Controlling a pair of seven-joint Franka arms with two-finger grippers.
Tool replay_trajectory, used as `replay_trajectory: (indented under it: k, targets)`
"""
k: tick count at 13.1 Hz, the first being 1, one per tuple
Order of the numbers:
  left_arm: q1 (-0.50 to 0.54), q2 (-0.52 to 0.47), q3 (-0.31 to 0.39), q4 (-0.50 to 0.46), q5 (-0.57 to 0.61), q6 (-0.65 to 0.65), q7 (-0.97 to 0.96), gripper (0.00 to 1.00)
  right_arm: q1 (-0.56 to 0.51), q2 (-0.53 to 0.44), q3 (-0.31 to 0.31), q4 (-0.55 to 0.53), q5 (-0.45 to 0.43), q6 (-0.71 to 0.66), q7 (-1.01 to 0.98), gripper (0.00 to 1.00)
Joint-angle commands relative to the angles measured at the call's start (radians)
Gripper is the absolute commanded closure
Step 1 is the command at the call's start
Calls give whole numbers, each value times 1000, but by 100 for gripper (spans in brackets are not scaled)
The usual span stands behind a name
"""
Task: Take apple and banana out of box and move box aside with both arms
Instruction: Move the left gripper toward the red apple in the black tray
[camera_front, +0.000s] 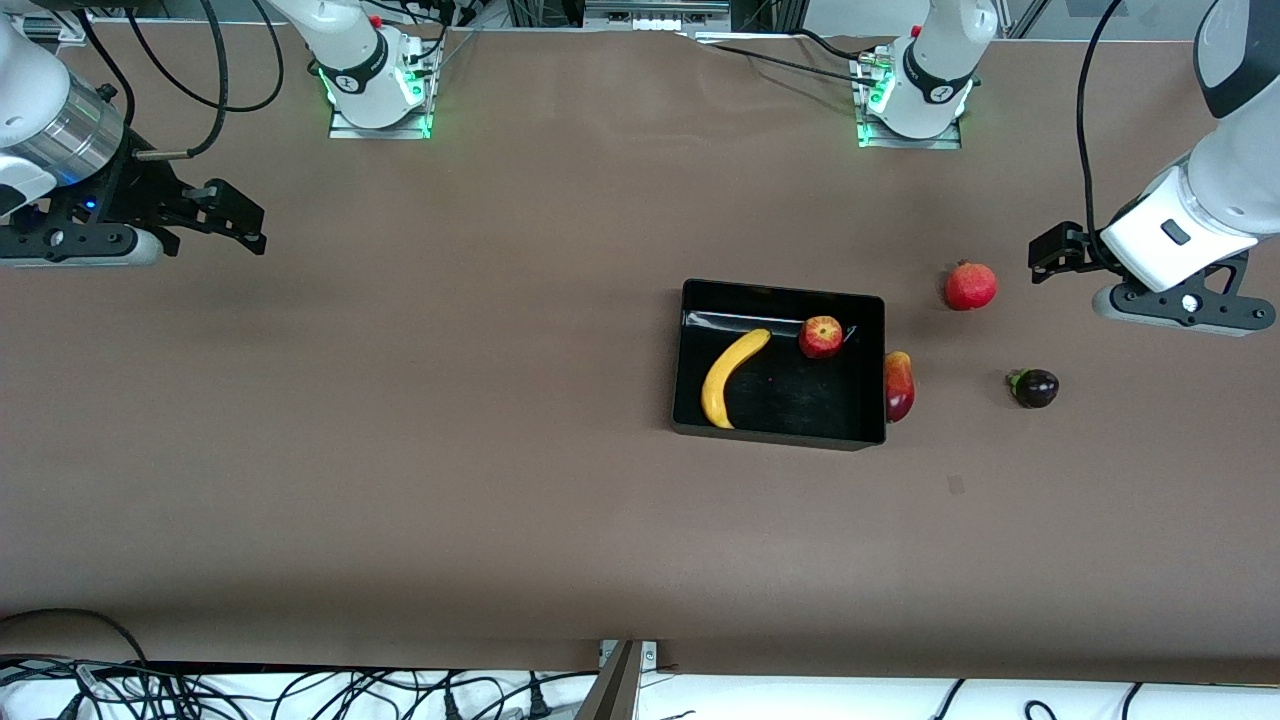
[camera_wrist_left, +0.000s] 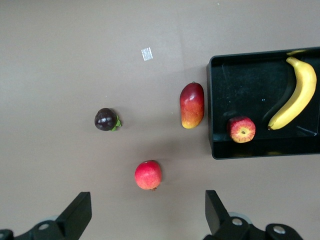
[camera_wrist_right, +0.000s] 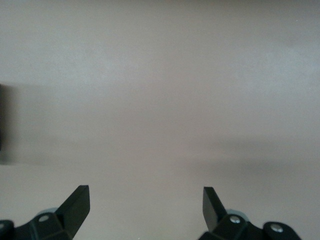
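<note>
The black box (camera_front: 868, 310) sits mid-table and holds the yellow banana (camera_front: 730, 375) and the red apple (camera_front: 821, 336). The red-yellow mango (camera_front: 899, 385) lies on the table against the box's wall toward the left arm's end. The red pomegranate (camera_front: 970, 286) and the dark purple mangosteen (camera_front: 1034, 388) lie on the table farther toward that end. My left gripper (camera_front: 1050, 252) is open and empty, up in the air beside the pomegranate; its wrist view shows the pomegranate (camera_wrist_left: 148, 175), mangosteen (camera_wrist_left: 105, 119), mango (camera_wrist_left: 192, 105) and box (camera_wrist_left: 215, 150). My right gripper (camera_front: 235, 222) is open and empty over bare table at the right arm's end.
The brown table (camera_front: 400, 450) has a small pale mark (camera_front: 956, 485) nearer the front camera than the mangosteen. Cables lie along the front edge. The arm bases (camera_front: 375, 90) stand along the edge farthest from the front camera.
</note>
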Motion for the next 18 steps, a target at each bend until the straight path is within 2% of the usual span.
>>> replay_trajectory:
  k: [1,4,7,8,11,13,15,18]
  targets:
    - [5,12,-5,35,-23,-33,-43,0,-5,3,7,15,-1,-4,3,0]
    - [-2,18,-3,38,-41,-36,-104,0,-5,3,7,15,-1,-4,3,0]
    - [3,43,6,41,-167,-58,-280,0,-5,3,7,15,-1,-4,3,0]
    - [3,44,6,41,-185,-58,-285,0,-5,3,7,15,-1,-4,3,0]
    - [-11,48,-3,30,-166,-56,-226,0,-5,3,7,15,-1,-4,3,0]
    - [-23,90,-5,28,-164,-18,-169,0,-5,3,7,15,-1,-4,2,0]
    - [-60,136,-5,21,-164,57,-181,0,-5,3,7,15,-1,-4,3,0]
    - [-132,216,-5,-28,-143,79,-282,0,-5,5,7,15,-1,-4,3,0]
